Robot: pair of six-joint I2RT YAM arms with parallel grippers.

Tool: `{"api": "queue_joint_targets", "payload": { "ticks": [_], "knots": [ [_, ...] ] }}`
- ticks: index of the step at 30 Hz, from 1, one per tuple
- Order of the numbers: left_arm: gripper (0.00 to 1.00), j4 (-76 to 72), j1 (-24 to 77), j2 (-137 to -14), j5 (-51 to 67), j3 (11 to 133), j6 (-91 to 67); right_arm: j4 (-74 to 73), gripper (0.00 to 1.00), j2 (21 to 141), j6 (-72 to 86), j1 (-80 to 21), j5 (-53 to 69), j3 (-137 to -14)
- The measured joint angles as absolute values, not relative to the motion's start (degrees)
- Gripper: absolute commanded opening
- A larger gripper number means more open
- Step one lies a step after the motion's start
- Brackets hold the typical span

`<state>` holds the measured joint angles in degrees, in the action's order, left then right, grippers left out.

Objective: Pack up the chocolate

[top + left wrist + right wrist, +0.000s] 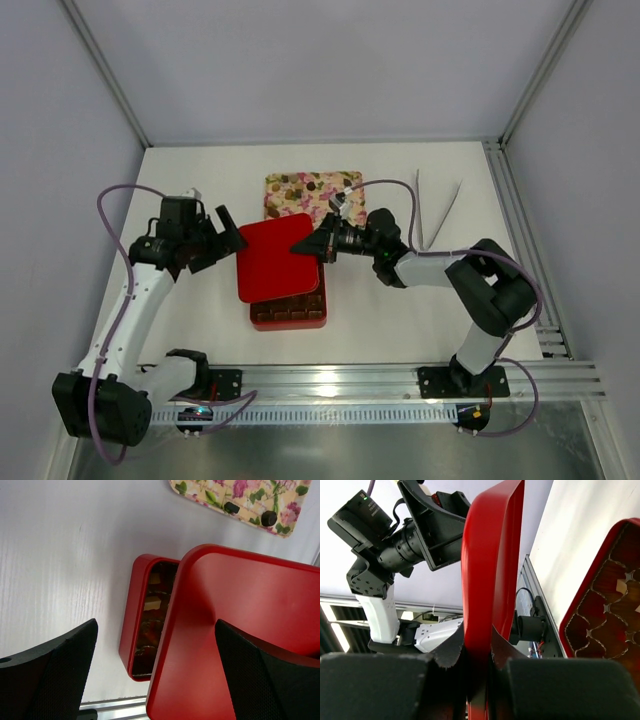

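Observation:
The red lid [278, 258] hangs tilted over the red box [290, 312], whose near row of cells shows. My right gripper [318, 245] is shut on the lid's right edge; in the right wrist view the lid [490, 555] stands edge-on between its jaws [479, 650]. My left gripper [228, 240] is open at the lid's left edge. In the left wrist view the lid [240, 630] lies between its fingers [160, 680]. Chocolate lies in the box [152, 602] and on the floral tray [268, 518]. The brown gridded insert [610, 615] shows empty cells.
The pink-and-cream floral tray [312, 190] lies just behind the box with several pieces on it. One pair of pale tongs [437, 210] lies at the right rear. An aluminium rail [400, 378] runs along the near edge. Enclosure walls stand on three sides.

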<state>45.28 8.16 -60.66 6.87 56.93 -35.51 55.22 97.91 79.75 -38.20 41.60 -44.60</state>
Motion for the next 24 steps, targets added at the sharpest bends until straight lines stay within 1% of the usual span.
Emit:
{"api": "queue_joint_targets", "payload": {
  "ticks": [12,24],
  "knots": [
    [0.94,43.20,8.16,-60.62,7.03,52.01,-35.92,65.08,0.04,105.25,82.67,-38.94,40.38,-39.22],
    [0.93,39.55,8.29,-61.23,9.06,47.97,-37.34,69.08,0.04,108.44,82.76,-38.94,39.11,-38.24]
  ]
}}
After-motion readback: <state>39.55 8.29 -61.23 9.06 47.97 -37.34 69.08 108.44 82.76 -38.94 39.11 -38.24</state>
